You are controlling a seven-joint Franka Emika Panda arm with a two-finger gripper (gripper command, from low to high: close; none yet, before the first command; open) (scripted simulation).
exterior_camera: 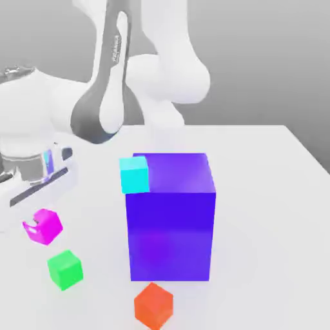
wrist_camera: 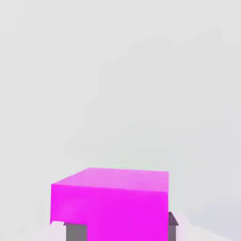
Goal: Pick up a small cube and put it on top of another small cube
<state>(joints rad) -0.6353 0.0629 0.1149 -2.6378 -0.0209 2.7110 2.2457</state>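
Your pincer is clamped on the magenta cube, which sits between its fingers; their tips are mostly hidden behind the cube. Close by lies the green cube.

The exterior view looks down across the table — the hand view hangs close over the magenta cube, shared by both.

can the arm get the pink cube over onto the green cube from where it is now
Probably yes. The gripper is shut on the magenta cube, which sits just beyond the green cube on the exterior view's left. Nothing stands between them; the big blue-purple block and orange cube lie off to the right.
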